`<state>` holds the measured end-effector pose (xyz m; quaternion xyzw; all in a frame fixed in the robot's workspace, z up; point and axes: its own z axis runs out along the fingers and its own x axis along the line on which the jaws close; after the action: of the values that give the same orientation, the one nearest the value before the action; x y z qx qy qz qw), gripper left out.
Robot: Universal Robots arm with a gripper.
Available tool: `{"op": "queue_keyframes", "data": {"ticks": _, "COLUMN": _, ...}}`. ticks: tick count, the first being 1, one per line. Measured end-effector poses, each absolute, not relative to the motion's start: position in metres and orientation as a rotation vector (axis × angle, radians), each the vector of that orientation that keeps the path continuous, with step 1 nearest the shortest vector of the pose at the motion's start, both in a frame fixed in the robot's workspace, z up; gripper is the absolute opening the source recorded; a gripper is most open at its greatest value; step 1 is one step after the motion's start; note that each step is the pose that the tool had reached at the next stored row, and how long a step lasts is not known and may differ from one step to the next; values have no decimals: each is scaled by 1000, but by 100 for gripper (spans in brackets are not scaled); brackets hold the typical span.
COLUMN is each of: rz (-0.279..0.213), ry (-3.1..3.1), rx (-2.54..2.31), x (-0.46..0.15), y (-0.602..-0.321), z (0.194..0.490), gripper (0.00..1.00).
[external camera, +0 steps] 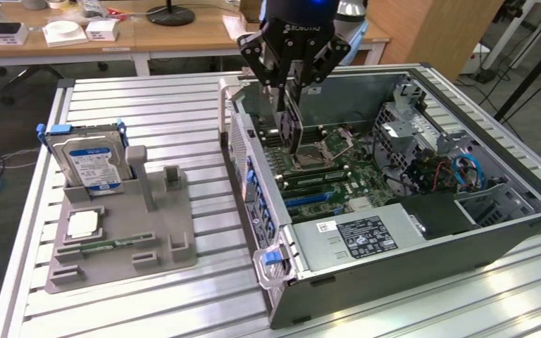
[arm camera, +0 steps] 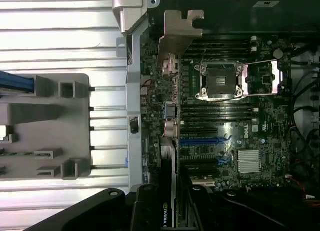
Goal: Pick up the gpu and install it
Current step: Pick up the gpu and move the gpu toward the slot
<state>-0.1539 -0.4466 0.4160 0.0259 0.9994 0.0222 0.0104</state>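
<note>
1. My fingers (external camera: pixel 294 84) are clamped on the gpu (external camera: pixel 291 123). They pinch its upper end from both flat faces.
2. The gpu hangs upright inside the open case (external camera: pixel 365 274), near the case wall at the exterior view's left. It is above the motherboard (external camera: pixel 346 193).
3. In the wrist view the gpu (arm camera: pixel 169 156) runs away from my fingers (arm camera: pixel 170 213) toward its silver bracket (arm camera: pixel 180 33). But I judge that the fan part, not the bracket end, is the low end.
4. The low end is still well above the motherboard (arm camera: pixel 240 141). It does not touch the board.
5. The blue slot (arm camera: pixel 200 141) looks free, and I judge that the gpu is not seated in any slot.
6. How it handles, in my judgement: the gpu is light and stiff, so it does not bend in my hold. It is also fragile, because small parts sit on its faces and the contact edge is easy to damage.
7. The faces are smooth, so a hold at one end can let the card swing or slip. I think the safest places to hold are the bare edges or the metal bracket, not the components.
8. The hard drive (external camera: pixel 87 158) stands in the grey holder (external camera: pixel 125 236) on the bench (external camera: pixel 158 105), well apart from the case.
</note>
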Motion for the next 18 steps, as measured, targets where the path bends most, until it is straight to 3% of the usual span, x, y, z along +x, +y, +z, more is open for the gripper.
{"op": "queue_keyframes", "data": {"ticks": 18, "rz": 69, "ry": 3119, "rx": 81, "x": -143, "y": -447, "z": 416, "gripper": 26}}
